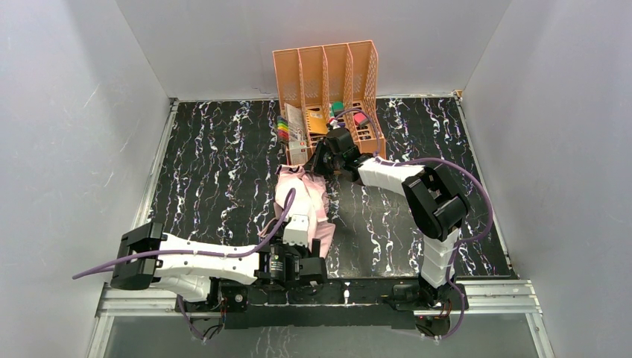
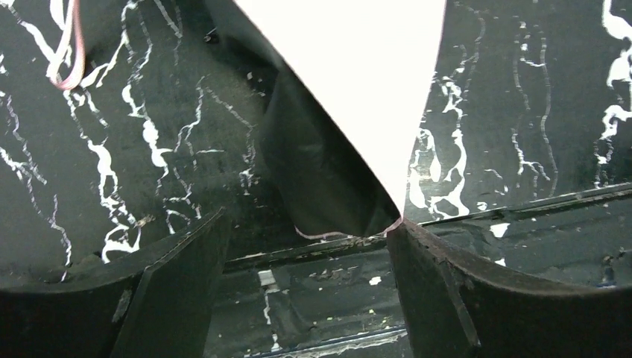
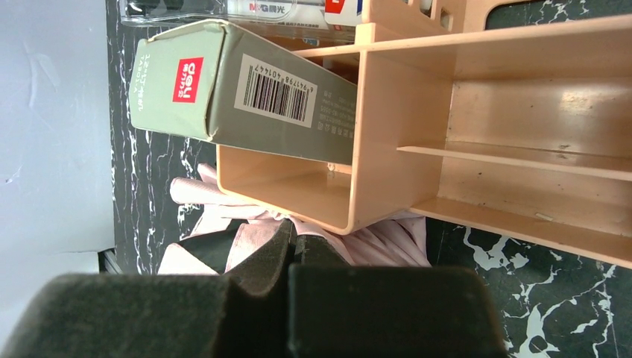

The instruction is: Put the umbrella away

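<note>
The umbrella (image 1: 307, 195) is seen lying loose, not yet bundled, at the middle of the top view, just below the organiser (image 1: 326, 67). The left gripper (image 2: 307, 224) is spread wide at its lower edge, with a corner of cloth between the jaws. The right gripper (image 3: 292, 250) is closed at its upper end; whether cloth is pinched cannot be told. Gathering and stowing are judged to remain.

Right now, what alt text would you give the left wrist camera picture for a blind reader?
A flap of the umbrella, pale on one side and black on the other, tapers down between the two dark fingers of the open left pincer. Behind lies a black table veined with white.
</note>
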### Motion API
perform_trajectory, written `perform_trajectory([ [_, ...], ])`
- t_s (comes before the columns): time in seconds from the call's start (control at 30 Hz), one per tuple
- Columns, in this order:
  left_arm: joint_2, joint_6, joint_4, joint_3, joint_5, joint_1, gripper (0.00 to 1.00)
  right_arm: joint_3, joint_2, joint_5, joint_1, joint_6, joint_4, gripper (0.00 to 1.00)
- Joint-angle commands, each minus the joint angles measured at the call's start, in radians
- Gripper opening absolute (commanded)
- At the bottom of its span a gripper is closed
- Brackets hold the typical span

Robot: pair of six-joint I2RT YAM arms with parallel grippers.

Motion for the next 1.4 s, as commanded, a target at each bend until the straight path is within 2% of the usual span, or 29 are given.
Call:
perform_trajectory([
  [0.0, -0.004, 0.086, 0.122, -0.009, -0.058, -0.004, 0.76, 0.043, 0.021, 0.057, -0.028, -0.026, 0.019, 0.00],
  [0.2, 0.040, 0.077, 0.142, -0.028, -0.107, -0.004, 0.75, 0.051, 0.029, 0.048, -0.030, -0.031, 0.016, 0.00],
  [0.23, 0.054, 0.082, 0.160, -0.040, -0.124, -0.003, 0.67, 0.051, 0.031, 0.046, -0.029, -0.033, 0.014, 0.00],
  [0.4, 0.068, 0.120, 0.172, -0.022, -0.143, -0.002, 0.45, 0.057, 0.033, 0.046, -0.030, -0.045, 0.007, 0.00],
  [0.53, 0.042, 0.201, 0.189, 0.022, -0.151, -0.002, 0.18, 0.068, 0.036, 0.046, -0.030, -0.057, 0.000, 0.00],
  [0.73, -0.092, 0.434, 0.301, 0.080, -0.150, 0.010, 0.00, 0.062, 0.037, 0.048, -0.030, -0.069, -0.007, 0.00],
  [0.9, -0.212, 0.619, 0.399, 0.107, -0.099, 0.063, 0.00, 0.050, 0.036, 0.049, -0.032, -0.076, -0.008, 0.00],
  [1.0, -0.246, 0.710, 0.449, 0.129, -0.030, 0.133, 0.00, 0.045, 0.037, 0.042, -0.031, -0.080, -0.009, 0.00],
  [1.2, -0.242, 0.852, 0.520, 0.193, 0.166, 0.338, 0.00, 0.037, 0.042, 0.023, -0.031, -0.086, -0.007, 0.00],
  [1.37, -0.206, 0.885, 0.547, 0.197, 0.280, 0.511, 0.00, 0.017, 0.041, 0.009, -0.031, -0.084, 0.002, 0.00],
])
